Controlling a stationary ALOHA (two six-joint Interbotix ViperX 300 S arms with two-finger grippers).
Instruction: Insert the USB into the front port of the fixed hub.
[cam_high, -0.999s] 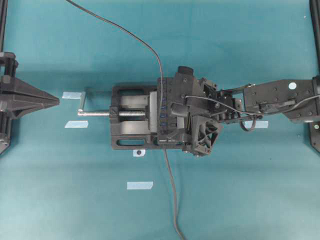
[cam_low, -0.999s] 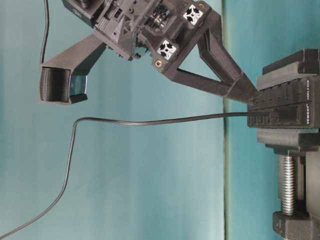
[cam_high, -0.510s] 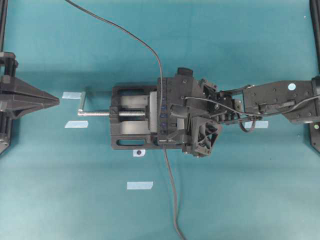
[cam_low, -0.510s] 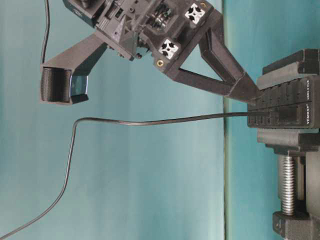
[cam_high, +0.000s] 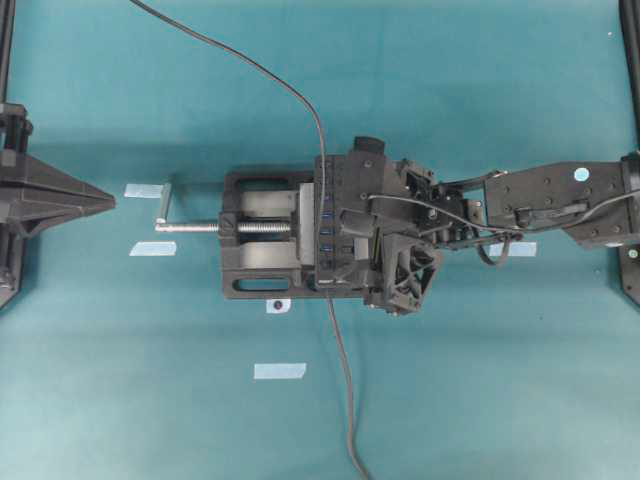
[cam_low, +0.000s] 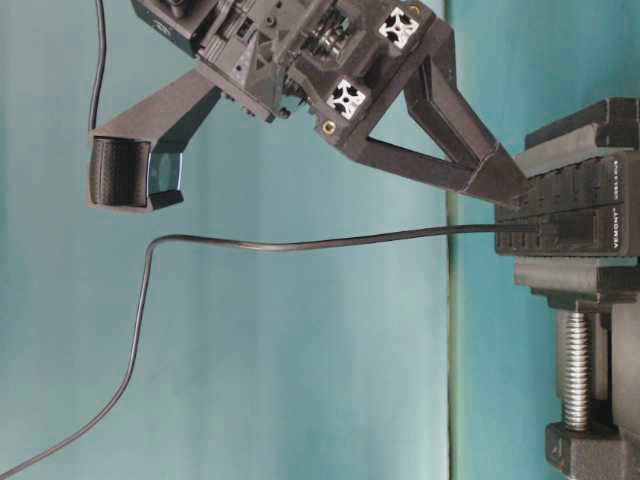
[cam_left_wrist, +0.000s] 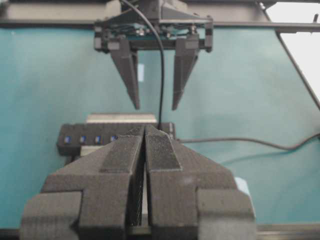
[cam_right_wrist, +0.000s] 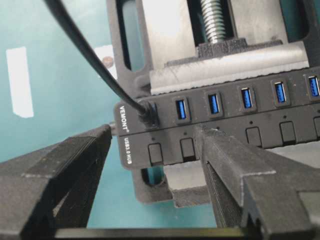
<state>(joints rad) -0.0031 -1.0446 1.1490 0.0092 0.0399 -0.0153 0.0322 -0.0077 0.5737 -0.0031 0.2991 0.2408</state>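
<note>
Nothing has moved; USB (cam_right_wrist: 146, 114) sits plugged between spread right pincer (cam_right_wrist: 155, 145).

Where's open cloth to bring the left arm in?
Bare cloth lies between the left tool and the vise handle, apart from tape strips. It's crowded at the hub, where the open right tool hangs and cables run.

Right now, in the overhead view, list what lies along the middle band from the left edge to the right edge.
left gripper → blue tape strips → vise's silver screw handle → bench vise → fixed hub → right gripper → right arm.
</note>
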